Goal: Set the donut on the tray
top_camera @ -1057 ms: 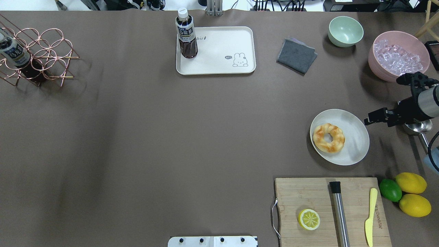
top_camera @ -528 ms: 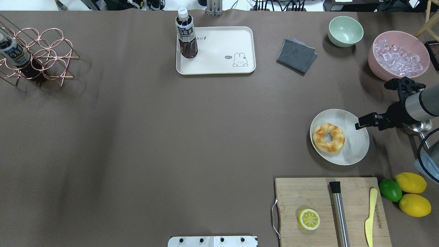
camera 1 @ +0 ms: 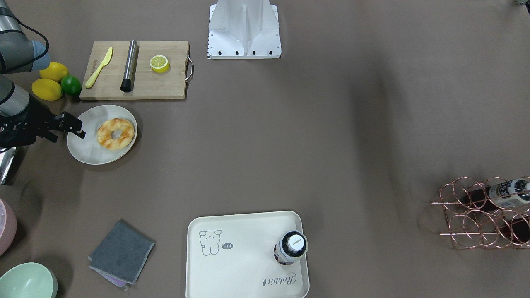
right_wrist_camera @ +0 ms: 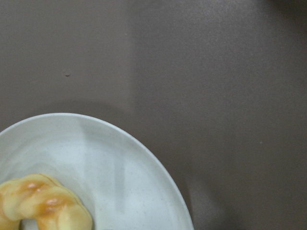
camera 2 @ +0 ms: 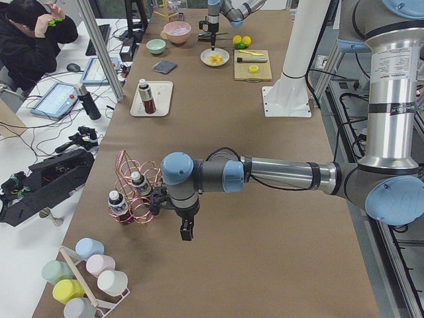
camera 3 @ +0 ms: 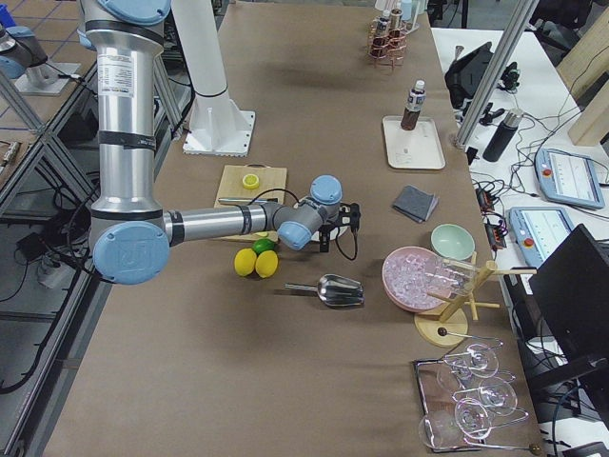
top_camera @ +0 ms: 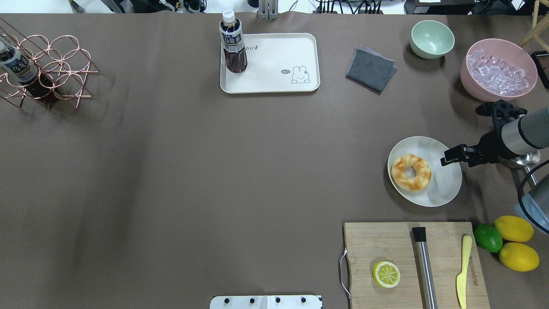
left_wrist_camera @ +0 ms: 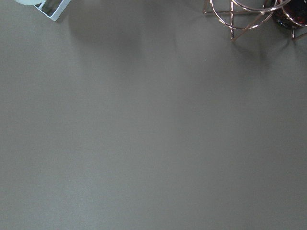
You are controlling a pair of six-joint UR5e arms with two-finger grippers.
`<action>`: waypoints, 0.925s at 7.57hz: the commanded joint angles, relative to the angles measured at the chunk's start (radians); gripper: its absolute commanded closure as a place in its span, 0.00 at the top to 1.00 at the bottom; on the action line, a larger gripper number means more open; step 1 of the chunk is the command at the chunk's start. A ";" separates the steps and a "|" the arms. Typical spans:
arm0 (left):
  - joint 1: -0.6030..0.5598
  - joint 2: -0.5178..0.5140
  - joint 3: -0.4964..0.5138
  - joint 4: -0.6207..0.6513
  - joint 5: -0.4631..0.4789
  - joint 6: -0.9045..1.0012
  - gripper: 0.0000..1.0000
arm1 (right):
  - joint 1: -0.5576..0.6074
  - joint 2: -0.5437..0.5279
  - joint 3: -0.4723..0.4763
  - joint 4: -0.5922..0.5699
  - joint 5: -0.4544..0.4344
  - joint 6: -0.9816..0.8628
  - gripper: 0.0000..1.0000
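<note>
The donut [top_camera: 411, 172] is a twisted golden-brown ring lying on a round off-white plate [top_camera: 444, 189] at the table's right; it also shows in the front view [camera 1: 116, 133] and at the bottom left of the right wrist view [right_wrist_camera: 43, 206]. My right gripper [top_camera: 449, 156] hovers over the plate's right rim, just right of the donut, and looks open and empty. The cream tray [top_camera: 274, 75] with the rabbit drawing lies far back at centre, with a dark drink bottle [top_camera: 233, 43] standing in its left corner. My left gripper [camera 2: 186, 231] shows only in the exterior left view, near a copper rack; I cannot tell its state.
A wooden cutting board [top_camera: 386, 244] with a halved lemon [top_camera: 386, 274], a steel rod and a yellow knife lies near the plate. Lemons and a lime [top_camera: 488, 237], a metal scoop [top_camera: 522, 159], a pink bowl of ice [top_camera: 497, 71], a green bowl [top_camera: 432, 38] and a grey cloth [top_camera: 371, 70] are around it.
My right gripper has moved left, from beside the plate to over its right rim, closer to the donut. The donut and tray have not moved.
</note>
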 commanded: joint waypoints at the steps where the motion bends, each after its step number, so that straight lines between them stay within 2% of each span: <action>1: 0.000 -0.001 0.001 0.000 0.000 0.000 0.98 | -0.014 -0.001 0.001 0.000 -0.010 0.032 0.27; 2: 0.000 -0.001 0.001 0.000 0.000 0.000 0.98 | -0.015 -0.002 0.003 0.001 -0.010 0.032 0.00; 6: 0.000 0.000 0.001 0.000 0.000 0.000 0.98 | -0.014 -0.002 0.027 0.001 0.018 0.034 0.00; 7: 0.000 -0.001 0.001 0.000 0.000 0.000 0.98 | 0.026 0.004 0.033 0.001 0.110 0.049 0.00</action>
